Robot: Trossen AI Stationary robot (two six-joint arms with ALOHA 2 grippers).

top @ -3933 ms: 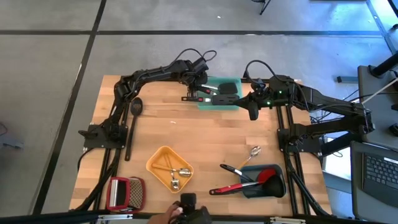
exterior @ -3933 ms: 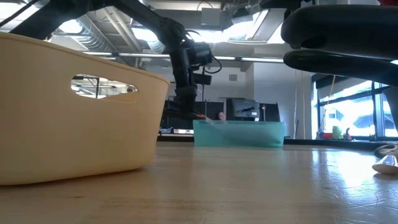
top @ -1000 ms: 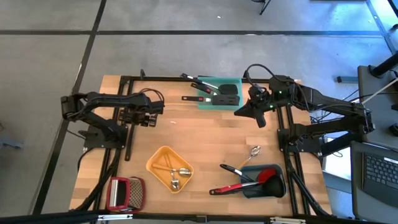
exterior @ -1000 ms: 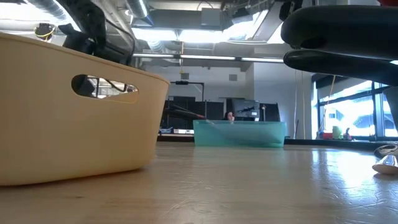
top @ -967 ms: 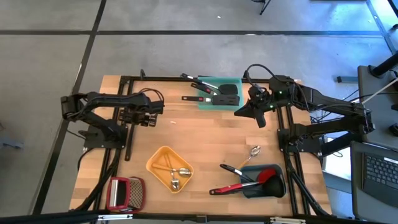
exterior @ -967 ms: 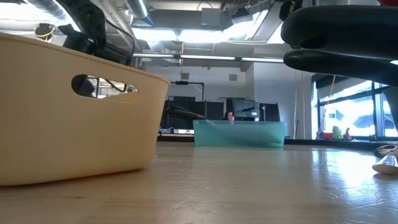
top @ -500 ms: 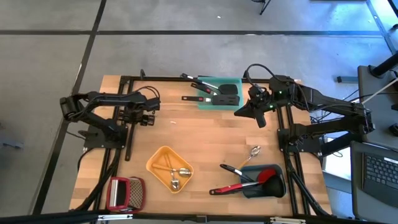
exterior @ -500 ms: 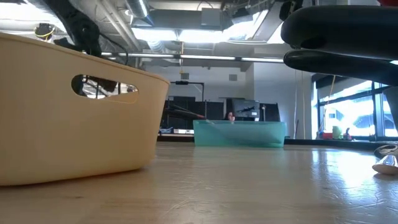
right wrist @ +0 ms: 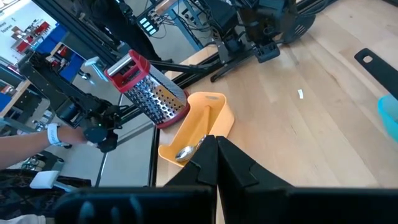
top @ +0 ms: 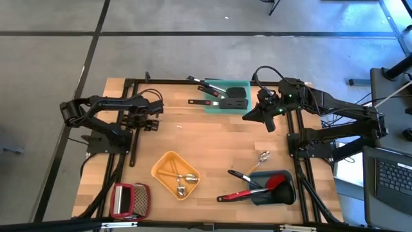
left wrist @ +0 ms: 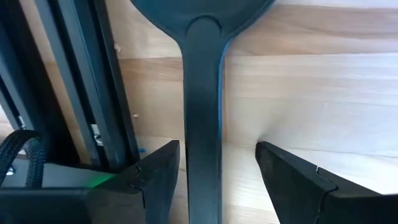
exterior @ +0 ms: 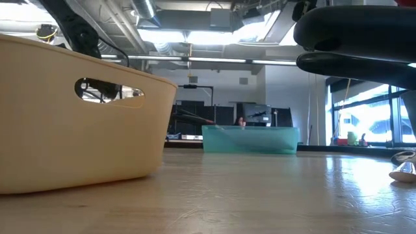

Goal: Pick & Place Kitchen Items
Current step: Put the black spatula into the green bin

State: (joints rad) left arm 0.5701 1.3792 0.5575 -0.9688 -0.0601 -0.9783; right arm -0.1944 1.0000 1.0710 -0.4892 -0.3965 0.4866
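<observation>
Near edge, high view: red-framed grater [top: 131, 200] at the front left corner, yellow tray [top: 175, 174] w/ small metal spoons [top: 183, 183] beside it, grey-blue tray [top: 274, 188] front right holding a red spoon [top: 254, 191] and a black utensil [top: 243, 177]; a metal spoon [top: 262, 156] lies on the wood just behind that tray.

Mid table, left side: left gripper [top: 147, 119] low over a black spatula [left wrist: 200, 112] lying along the left frame rail. Fingers [left wrist: 292, 177] spread wide, one each side of the handle, not touching it.

Far side: right gripper [top: 252, 115] hangs beside the teal tray [top: 239, 107], fingers pressed together, holding nothing. Teal tray has black utensils [top: 219, 91] in it, handles sticking out over the rim.
</observation>
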